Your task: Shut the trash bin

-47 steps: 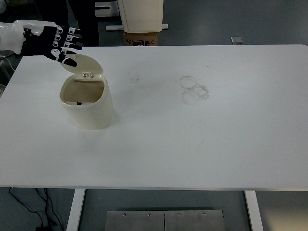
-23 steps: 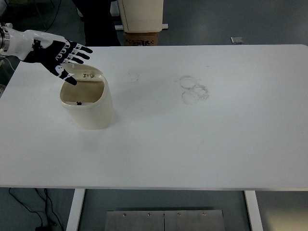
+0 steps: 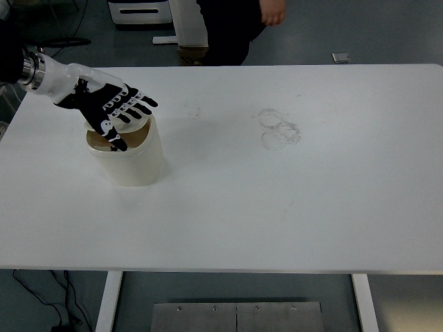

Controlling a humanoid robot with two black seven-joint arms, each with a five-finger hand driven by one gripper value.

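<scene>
Likely the bin (image 3: pixel 128 158), at the table's (image 3: pixel 277 207) left rear, was light plastic w/ a hinged lid (image 3: pixel 131 123); best pushed flat on top, not gripped. Left hand (image 3: pixel 111 111) lay spread on the lid, pinching nothing. Vs 0.5 s earlier, hand had dropped & lid swung partway down.

Bright, even light; soft shadows; sharp.

Lab: bare white table (image 3: pixel 277 207), grey floor (image 3: pixel 387 31), floor cables (image 3: pixel 41 294).
</scene>
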